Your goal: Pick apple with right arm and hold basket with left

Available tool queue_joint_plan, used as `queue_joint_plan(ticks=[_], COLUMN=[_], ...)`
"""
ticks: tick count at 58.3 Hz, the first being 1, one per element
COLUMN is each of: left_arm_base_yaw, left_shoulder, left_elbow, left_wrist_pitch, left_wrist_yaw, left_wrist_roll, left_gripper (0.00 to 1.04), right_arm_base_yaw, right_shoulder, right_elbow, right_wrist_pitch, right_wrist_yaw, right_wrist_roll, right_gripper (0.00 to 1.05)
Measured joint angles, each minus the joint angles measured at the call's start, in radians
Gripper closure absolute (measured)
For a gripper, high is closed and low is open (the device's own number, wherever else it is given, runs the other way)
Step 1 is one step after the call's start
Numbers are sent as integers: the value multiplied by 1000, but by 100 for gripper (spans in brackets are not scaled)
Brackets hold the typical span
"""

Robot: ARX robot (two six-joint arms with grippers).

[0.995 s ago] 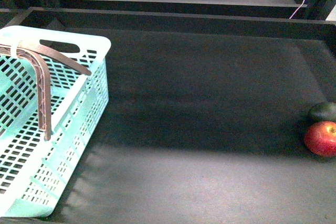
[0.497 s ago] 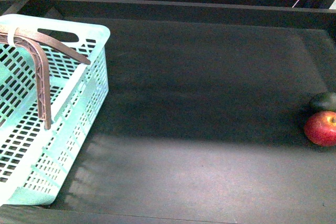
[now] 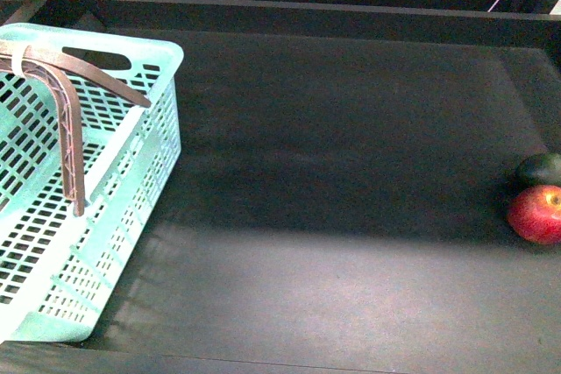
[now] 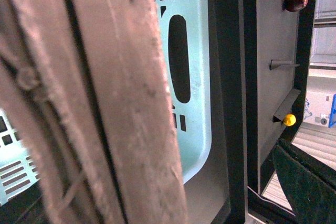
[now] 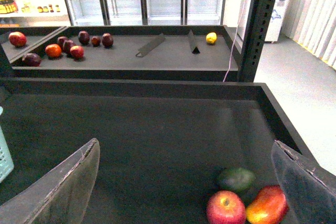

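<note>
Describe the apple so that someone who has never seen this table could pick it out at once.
Start at the dark table and go to its right edge, far from the mint basket. Three fruits huddle there: the apple is the round, glossy red one, in front of the dark green fruit and beside the longer red-orange fruit.

Red apple (image 3: 536, 214) right, basket (image 3: 131, 159) left

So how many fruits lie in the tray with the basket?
3, all at its right end: the apple, a dark green fruit behind it, a red-orange fruit beside it. Others may be hidden.
</note>
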Motion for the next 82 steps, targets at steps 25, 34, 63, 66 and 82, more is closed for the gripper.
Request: queue_joint_plan(ticks=[25, 34, 63, 66, 82], left_arm_base_yaw=[19, 23, -68, -90, -282], left_shoulder=[44, 48, -69, -99, -219], left_elbow=[52, 61, 6, 6, 61], left_wrist_pitch=[-33, -34, -69, -76, -179], left_wrist_yaw=[-42, -46, -44, -39, -18], left_wrist_roll=[-4, -6, 31, 31, 54], left_gripper=[28, 53, 90, 90, 90], right_arm_base_yaw=[0, 0, 0, 0, 0], right_shoulder=[0, 0, 0, 0, 0], right_elbow=[0, 0, 0, 0, 0], right_wrist_pitch=[0, 0, 0, 0, 0], right_wrist_yaw=[0, 0, 0, 0, 0], right_wrist_roll=[0, 0, 0, 0, 0], right_gripper=[9, 9, 9, 9, 9])
